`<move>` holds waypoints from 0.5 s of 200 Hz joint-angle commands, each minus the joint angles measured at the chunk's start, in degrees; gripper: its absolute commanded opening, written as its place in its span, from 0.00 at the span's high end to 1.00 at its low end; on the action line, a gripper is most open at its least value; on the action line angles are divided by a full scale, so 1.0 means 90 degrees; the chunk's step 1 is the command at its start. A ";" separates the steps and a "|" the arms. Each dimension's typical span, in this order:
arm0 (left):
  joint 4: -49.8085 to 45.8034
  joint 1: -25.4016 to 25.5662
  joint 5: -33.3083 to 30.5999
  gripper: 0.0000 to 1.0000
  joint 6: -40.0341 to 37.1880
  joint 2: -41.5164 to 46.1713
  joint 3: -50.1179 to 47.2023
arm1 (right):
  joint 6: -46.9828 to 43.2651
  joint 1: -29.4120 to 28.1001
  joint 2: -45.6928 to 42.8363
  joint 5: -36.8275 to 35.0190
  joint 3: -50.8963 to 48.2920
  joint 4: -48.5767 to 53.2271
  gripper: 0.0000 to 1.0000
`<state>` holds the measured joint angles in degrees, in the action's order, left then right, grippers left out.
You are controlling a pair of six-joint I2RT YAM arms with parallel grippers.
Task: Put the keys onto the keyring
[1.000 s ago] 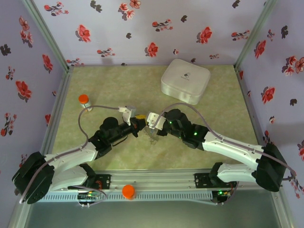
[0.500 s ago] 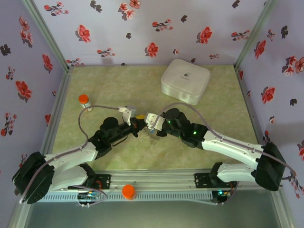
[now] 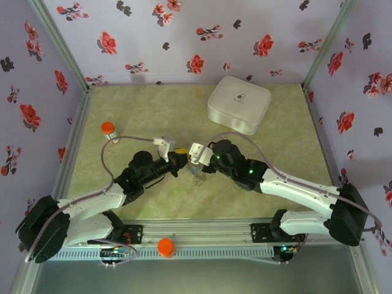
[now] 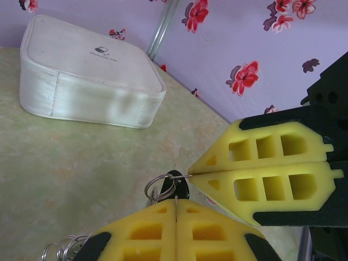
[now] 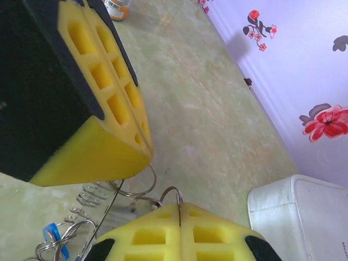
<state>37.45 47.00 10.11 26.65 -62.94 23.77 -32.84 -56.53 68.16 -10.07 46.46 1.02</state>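
Looking in close, we find the left gripper [image 4: 175, 205] and the right gripper [image 5: 179, 209] tip to tip over the middle of the table [image 3: 153, 116], a little toward its near edge. Both are clenched, each pinching the small wire loop [image 4: 161, 187] between them. The black-headed key [image 4: 178, 188] sits just beside that loop. The blue-headed key [image 5: 53, 235] is near the coiled rim of the keyring [image 5: 89, 197], under the fingertips. We cannot tell whether either key is threaded on it.
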 commanded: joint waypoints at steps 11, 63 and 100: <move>0.0289 0.0031 0.0097 1.00 -0.0086 0.0013 0.0219 | 0.0129 -0.0049 -0.0044 0.0329 0.0052 -0.0236 1.00; 0.0282 0.0031 0.0098 1.00 -0.0091 -0.0009 0.0239 | 0.0161 -0.0056 -0.0043 0.0664 0.0055 -0.0093 1.00; 0.0325 0.0031 0.0133 1.00 -0.0091 -0.0033 0.0250 | 0.0083 -0.0052 0.0024 0.0639 0.0102 0.0019 1.00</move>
<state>37.43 47.00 10.55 26.65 -62.94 23.77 -32.53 -56.62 68.16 -6.11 46.46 0.69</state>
